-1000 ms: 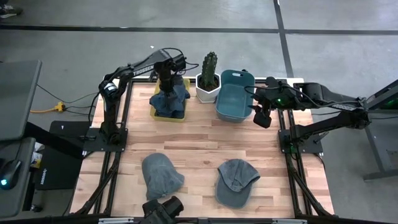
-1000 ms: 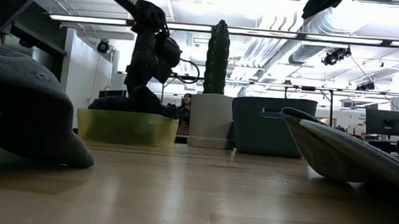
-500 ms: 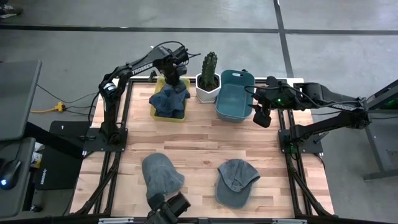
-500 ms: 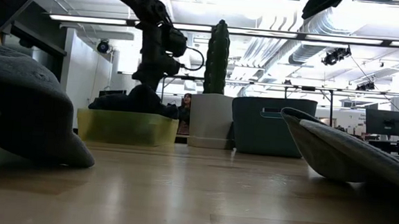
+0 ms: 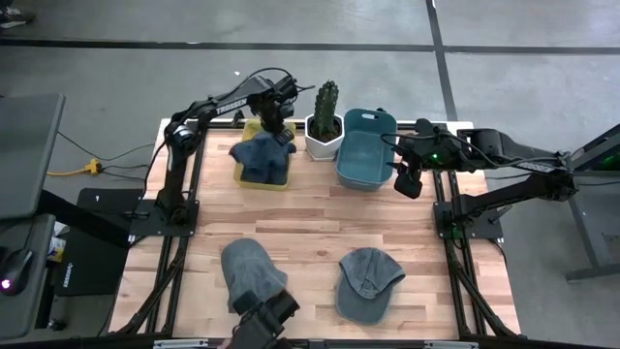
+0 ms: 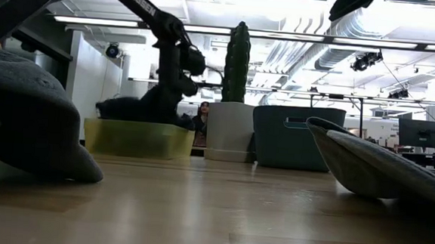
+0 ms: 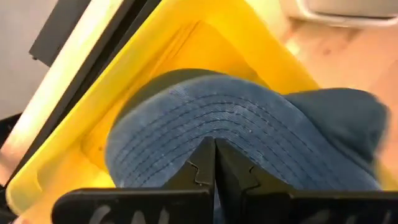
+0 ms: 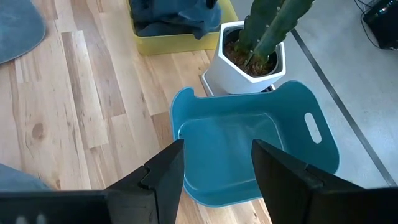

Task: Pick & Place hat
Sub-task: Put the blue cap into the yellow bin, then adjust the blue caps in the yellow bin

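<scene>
A blue cap (image 5: 260, 155) lies in the yellow bin (image 5: 263, 184) at the table's far left. My left gripper (image 5: 276, 124) points down over the bin's far right corner and is shut over the cap (image 7: 249, 118), holding nothing. In the low view the cap (image 6: 131, 108) rises out of the bin (image 6: 137, 138) toward that gripper (image 6: 175, 89). My right gripper (image 5: 408, 181) hangs open beside the teal bin (image 5: 366, 155) at the far right, holding nothing; it (image 8: 214, 177) looks down into that bin (image 8: 249, 149). My left gripper has its two shut fingertips at the cap's stitched brim (image 7: 214, 134), coming from above and pointing down. The brim runs on smoothly under the fingers. The cap rests in the yellow bin.
A cactus in a white pot (image 5: 325, 126) stands between the yellow bin and the teal bin. Two grey hats lie near the front edge, one left (image 5: 252, 271) and one centre (image 5: 368, 283). A dark camera (image 5: 262, 325) sits at the front edge.
My left gripper has gone toward the cactus and the table's far edge, sinking a little and rolling about its own axis, still shut. The cap's body has spread lower and toward the bin's left side.
</scene>
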You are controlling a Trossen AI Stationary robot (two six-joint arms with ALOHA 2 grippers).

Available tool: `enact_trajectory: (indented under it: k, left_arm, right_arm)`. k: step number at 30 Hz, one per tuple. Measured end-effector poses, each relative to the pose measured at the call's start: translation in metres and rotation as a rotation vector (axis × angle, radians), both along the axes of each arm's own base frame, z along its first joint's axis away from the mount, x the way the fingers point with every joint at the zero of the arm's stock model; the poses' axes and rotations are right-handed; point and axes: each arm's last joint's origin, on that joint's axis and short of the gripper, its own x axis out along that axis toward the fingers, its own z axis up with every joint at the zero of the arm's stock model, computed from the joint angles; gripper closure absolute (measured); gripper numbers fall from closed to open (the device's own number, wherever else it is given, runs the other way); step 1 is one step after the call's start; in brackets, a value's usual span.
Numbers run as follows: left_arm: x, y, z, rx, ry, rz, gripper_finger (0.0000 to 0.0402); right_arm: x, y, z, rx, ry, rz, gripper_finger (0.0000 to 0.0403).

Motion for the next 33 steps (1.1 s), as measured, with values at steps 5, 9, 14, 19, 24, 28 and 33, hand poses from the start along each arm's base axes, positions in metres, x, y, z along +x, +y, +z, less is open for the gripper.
enact_trajectory:
  k: [5,9,14,19,24,28,33]
  left_arm:
    - [-0.001,0.009,-0.02,-0.005,0.061,0.059,0.0401]
    - [-0.003,0.014,-0.024,0.004,0.067,0.109,0.0402]
    - [-0.003,0.014,-0.025,-0.005,0.073,0.109,0.0401]
    - [-0.006,0.011,-0.018,-0.014,0.071,0.108,0.0402]
    - [-0.005,0.013,0.003,0.056,0.055,0.114,0.0401]
    - [-0.007,0.011,0.028,0.042,0.061,0.093,0.0402]
    - [-0.003,0.0,0.046,-0.061,-0.008,0.011,0.0402]
  right_arm:
    - [0.0,0.0,0.0,0.004,-0.002,-0.004,0.0222]
    - [-0.001,0.0,0.0,0.008,0.003,-0.008,0.0222]
    - [-0.001,0.0,-0.001,0.013,0.002,-0.013,0.0221]
    - [-0.001,0.0,-0.001,0.006,0.005,-0.013,0.0221]
    - [-0.001,0.0,-0.001,-0.003,0.008,-0.014,0.0221]
    - [-0.001,0.0,-0.001,-0.002,0.008,-0.013,0.0221]
    - [-0.001,0.0,-0.001,-0.002,0.008,-0.014,0.0221]
